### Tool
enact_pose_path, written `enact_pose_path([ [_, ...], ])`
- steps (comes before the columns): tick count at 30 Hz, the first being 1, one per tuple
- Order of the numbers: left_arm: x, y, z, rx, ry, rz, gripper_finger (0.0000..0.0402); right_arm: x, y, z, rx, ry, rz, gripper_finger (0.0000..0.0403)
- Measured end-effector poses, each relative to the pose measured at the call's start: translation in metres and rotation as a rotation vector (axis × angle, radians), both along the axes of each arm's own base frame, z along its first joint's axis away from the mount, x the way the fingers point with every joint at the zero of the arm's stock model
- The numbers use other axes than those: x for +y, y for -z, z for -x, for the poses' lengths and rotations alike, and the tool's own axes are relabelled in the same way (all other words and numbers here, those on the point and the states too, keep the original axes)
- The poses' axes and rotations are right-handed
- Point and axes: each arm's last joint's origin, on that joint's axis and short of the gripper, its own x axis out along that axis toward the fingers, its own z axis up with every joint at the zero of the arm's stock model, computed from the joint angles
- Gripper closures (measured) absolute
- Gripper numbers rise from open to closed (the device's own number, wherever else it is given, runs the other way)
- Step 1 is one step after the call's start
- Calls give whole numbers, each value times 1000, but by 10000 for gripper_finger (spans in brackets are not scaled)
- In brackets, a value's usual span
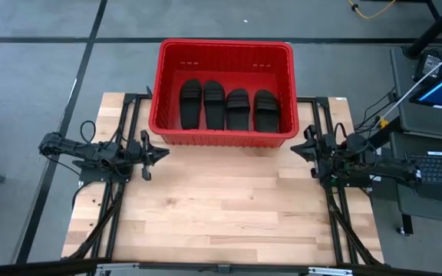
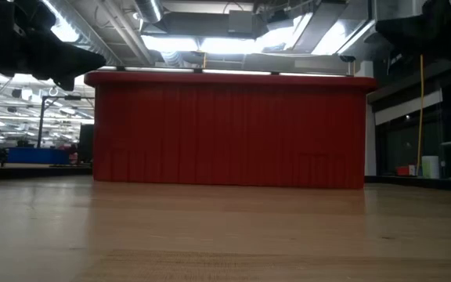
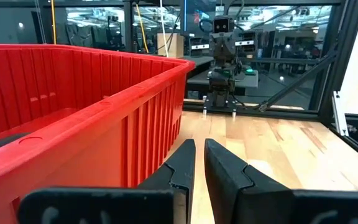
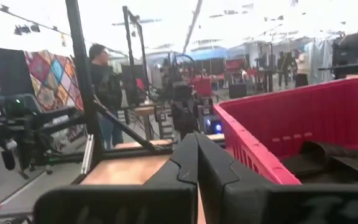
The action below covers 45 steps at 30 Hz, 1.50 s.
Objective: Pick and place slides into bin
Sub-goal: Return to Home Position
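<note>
Four black slides [image 1: 225, 105] lie side by side, soles down, on the floor of the red bin [image 1: 221, 135], which stands at the table's far middle. The bin's near wall shows in the upper middle of the low view [image 2: 229, 129]. My left gripper [image 1: 163, 152] is at the table's left side, just off the bin's near left corner, shut and empty; its wrist view shows the fingers [image 3: 199, 163] nearly touching beside the bin wall [image 3: 104, 124]. My right gripper [image 1: 298, 149] is at the table's right side, off the bin's near right corner, shut and empty [image 4: 196, 152]. One slide shows in the right wrist view [image 4: 328, 158].
The wooden table [image 1: 221, 207] lies bare between the two arms. A desk with a keyboard and screen [image 1: 436, 100] stands beyond the table's right edge. A person [image 4: 104, 87] stands in the room beyond the table's left side.
</note>
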Motion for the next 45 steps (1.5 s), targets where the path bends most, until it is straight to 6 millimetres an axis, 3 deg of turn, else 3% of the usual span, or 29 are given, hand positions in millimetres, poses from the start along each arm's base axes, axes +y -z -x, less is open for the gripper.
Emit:
enact_pose_path([
  [9,0,0,0,0,1,0,371,0,28,-6,35,-62,-49,400],
  [27,1,0,0,5,-45,-17,371,2,39,-7,145,-124,20,400],
  [34,1,0,0,5,-45,-15,373,2,39,-8,158,-140,-82,384],
  [45,1,0,0,5,-45,-14,374,2,39,-8,158,-140,-80,371],
])
